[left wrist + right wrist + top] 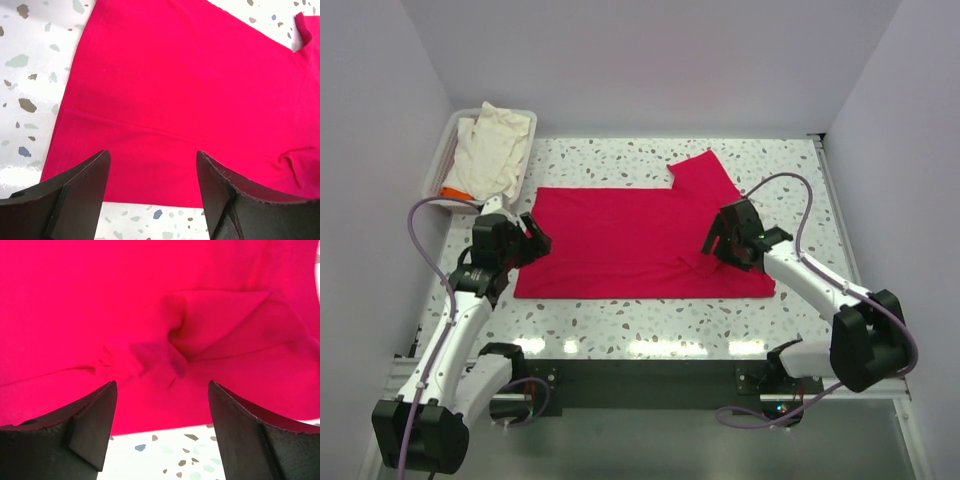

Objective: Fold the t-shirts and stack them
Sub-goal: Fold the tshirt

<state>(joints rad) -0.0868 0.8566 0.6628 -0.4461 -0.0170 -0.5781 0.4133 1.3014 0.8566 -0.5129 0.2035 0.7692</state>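
Tools both wide open, nothing gripped. Over left edge of crimson t-shirt [640, 240], left tool [533, 240]; just above small pucker near its near-right corner, right tool [712, 243]. Lies flat across middle of desk [620, 325], one sleeve out at far right. At far left, cream t-shirt [495, 150] heaped in white tray [438, 170], orange fabric [453, 192] at tray's near end.

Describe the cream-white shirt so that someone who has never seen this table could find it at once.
Start at the speckled table and go to its far left corner, where a white tray sits. The cream-white shirt lies crumpled in it. Unlike the red shirt spread flat mid-table, it is pale and bunched.
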